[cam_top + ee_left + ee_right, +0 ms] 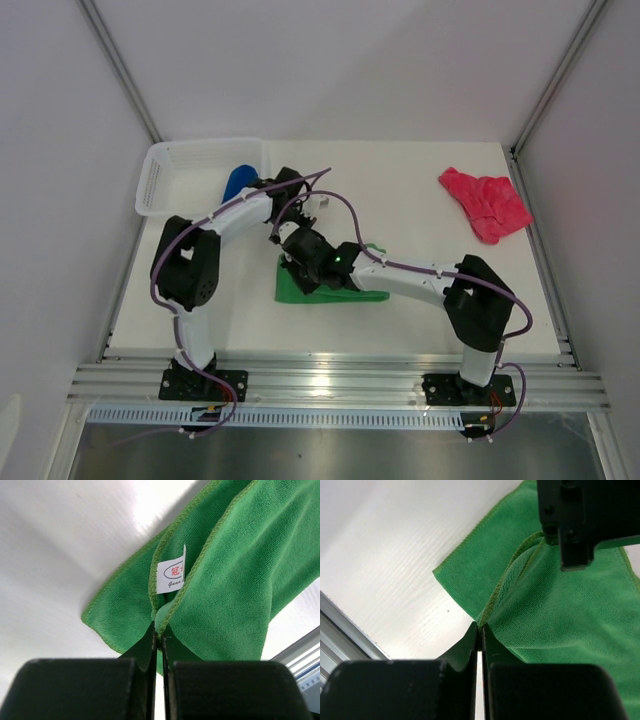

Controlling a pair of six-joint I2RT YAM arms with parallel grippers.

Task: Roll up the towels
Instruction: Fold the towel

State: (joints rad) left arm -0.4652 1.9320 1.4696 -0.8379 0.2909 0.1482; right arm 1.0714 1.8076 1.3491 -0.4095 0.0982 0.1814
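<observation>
Lying as a compact bundle in the white basket [160, 175] at the desk's [410, 180] ten o'clock, the blue towel [238, 181] sits apart from both hands. The left hand [159, 631] is clenched on a bunched hem of the green towel [240, 595], which fans out toward one o'clock from its fingertips, with a white label [170, 575] just above the pinch. The right hand [480, 628] is clamped on another edge of the same towel, its cloth spreading toward two o'clock and lying partly folded near the desk's middle. The pink-red towel [487, 203] lies crumpled at two o'clock, untouched.
</observation>
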